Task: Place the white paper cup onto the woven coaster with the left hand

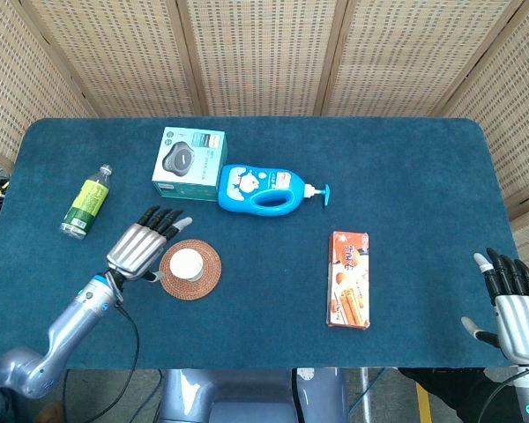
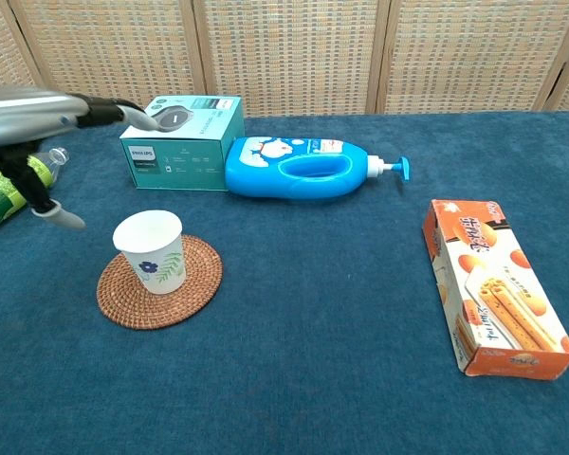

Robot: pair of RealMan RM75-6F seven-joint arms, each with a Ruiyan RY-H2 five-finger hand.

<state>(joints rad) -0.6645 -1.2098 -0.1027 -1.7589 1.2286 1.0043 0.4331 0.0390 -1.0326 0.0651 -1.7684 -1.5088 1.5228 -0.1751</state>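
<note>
White paper cup (image 2: pixel 149 250) with a small blue flower print is seen upright on the round woven coaster (image 2: pixel 200 284).

Lightness and thin, easily crushed walls are judged likely; a gentle hold around the mid-wall would be suited. The left hand (image 1: pixel 141 246) is spread just beside the coaster, holding nothing; the right hand (image 1: pixel 509 300) is spread at the table's near right edge. One cup, one coaster, one blue pump bottle (image 1: pixel 266 189), one teal box (image 1: pixel 189 163), one green-labelled bottle (image 1: pixel 86 202) and one biscuit box (image 1: pixel 349 278) are counted.
</note>
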